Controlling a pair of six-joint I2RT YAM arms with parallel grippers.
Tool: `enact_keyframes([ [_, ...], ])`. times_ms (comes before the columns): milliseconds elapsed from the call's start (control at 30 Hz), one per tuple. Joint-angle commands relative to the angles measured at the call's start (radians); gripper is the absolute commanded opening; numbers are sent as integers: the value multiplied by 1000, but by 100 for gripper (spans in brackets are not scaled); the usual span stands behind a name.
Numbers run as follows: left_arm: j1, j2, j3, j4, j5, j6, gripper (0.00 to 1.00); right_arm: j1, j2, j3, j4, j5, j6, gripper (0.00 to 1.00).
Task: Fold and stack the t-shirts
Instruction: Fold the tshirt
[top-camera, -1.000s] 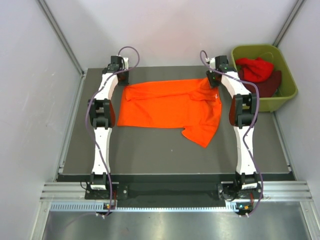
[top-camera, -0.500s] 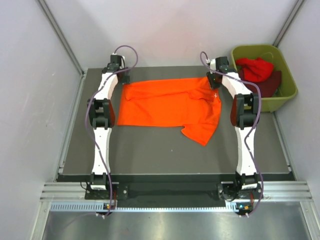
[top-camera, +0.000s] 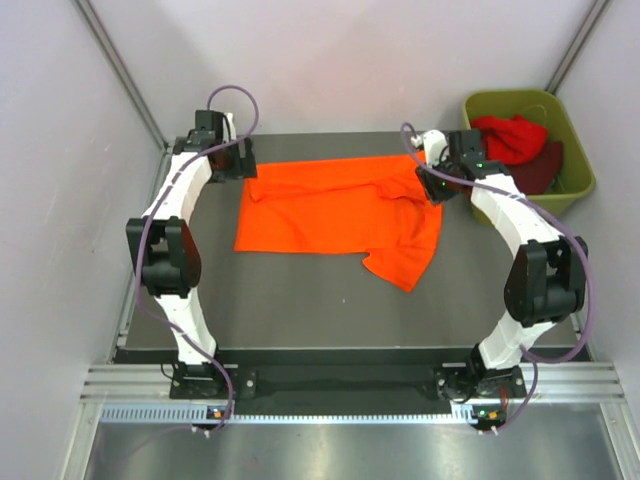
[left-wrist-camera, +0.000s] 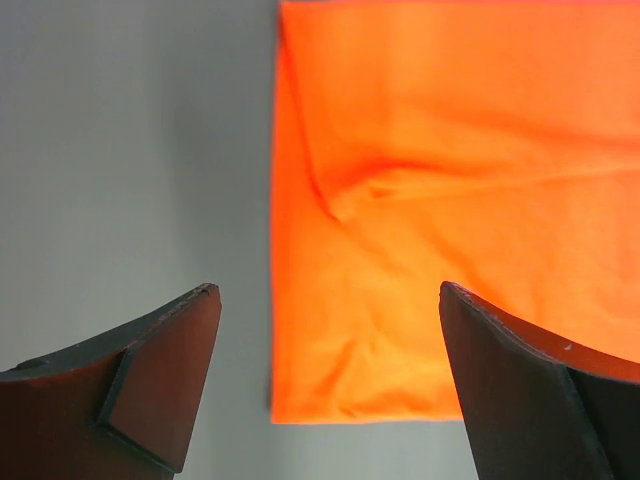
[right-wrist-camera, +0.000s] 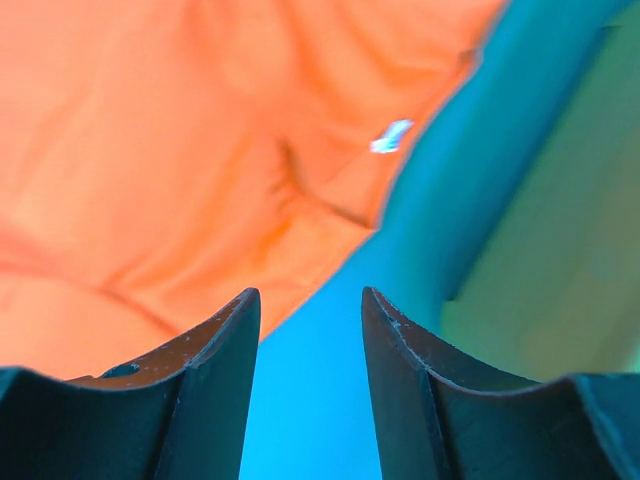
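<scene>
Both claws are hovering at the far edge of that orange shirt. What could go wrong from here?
The open left gripper straddles the edge of the orange t-shirt, one finger over bare table, so closing could catch little cloth or miss. The shirt lies wrinkled, one end jutting toward the near right, so a fold may come out crooked. The right gripper sits close to the green tub and might bump it.
</scene>
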Motion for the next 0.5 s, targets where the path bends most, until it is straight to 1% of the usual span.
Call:
enact_keyframes([
  [0,-5,56,-26,-7,127,-44,93,31,-13,-85,-8,-56,-15,46],
  [67,-5,102,3,-18,159,-48,91,46,-33,-103,-4,-53,-14,46],
  [100,-5,149,38,-30,170,-48,86,54,-39,-112,-7,-47,-23,46],
  [167,-5,185,69,-39,204,-52,73,78,-59,-120,-20,-48,-47,45],
  [200,-5,206,82,-44,216,-56,61,88,-65,-134,-28,-56,-62,45],
  [233,-5,206,77,-53,233,-73,54,95,-76,-142,-40,-65,-81,45],
  [267,-5,190,62,-56,239,-84,50,112,-79,-161,-56,-67,-116,45],
  [333,-5,164,-5,-73,255,-105,48,140,-92,-189,-73,-68,-153,43],
  [367,-5,135,-30,-80,255,-110,48,149,-98,-203,-91,-73,-197,42],
  [400,-4,116,-85,-87,255,-114,48,160,-107,-243,-93,-73,-216,41],
  [467,-2,69,-142,-87,253,-133,48,201,-145,-290,-103,-83,-266,40],
])
